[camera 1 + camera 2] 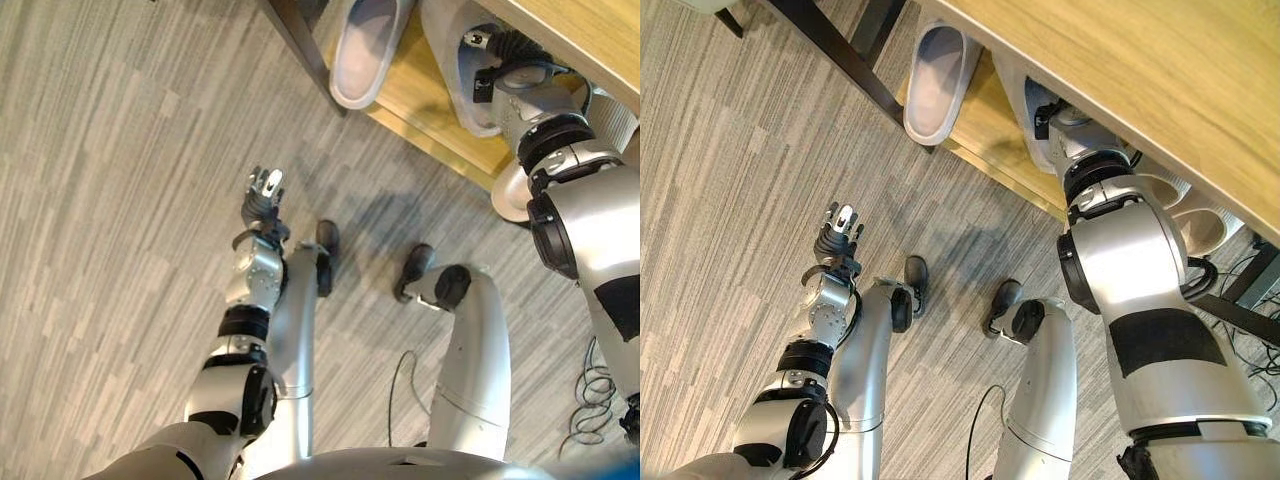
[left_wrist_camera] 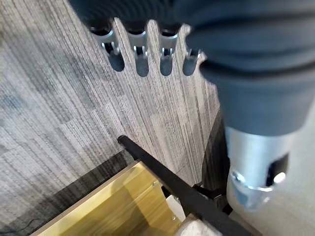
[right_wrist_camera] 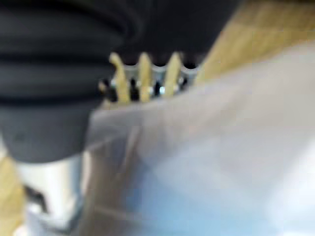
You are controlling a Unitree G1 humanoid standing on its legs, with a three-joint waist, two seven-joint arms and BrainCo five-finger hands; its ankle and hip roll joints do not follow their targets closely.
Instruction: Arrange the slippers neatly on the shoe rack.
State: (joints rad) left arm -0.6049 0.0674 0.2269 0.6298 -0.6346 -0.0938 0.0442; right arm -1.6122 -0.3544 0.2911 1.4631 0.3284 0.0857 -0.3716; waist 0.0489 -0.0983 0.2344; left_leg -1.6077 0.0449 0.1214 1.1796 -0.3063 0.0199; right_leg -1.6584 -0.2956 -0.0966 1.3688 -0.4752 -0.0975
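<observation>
Second slipper going onto the low shelf

Left eye: pale grey soft foam slipper (image 1: 365, 48) on light wooden shoe rack shelf (image 1: 425, 100), second pale slipper (image 1: 455, 75) beside it under right robot hand (image 1: 495, 75), fingers hidden, grip unclear. Left wrist: left robot hand (image 2: 142, 49) relaxed, empty. Probably light, squashy; best gripped at heel rim

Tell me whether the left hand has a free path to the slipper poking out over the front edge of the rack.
Probably yes. The left hand hangs over bare carpet, and nothing lies between it and that slipper. A dark rack leg stands beside the slipper's heel.
</observation>
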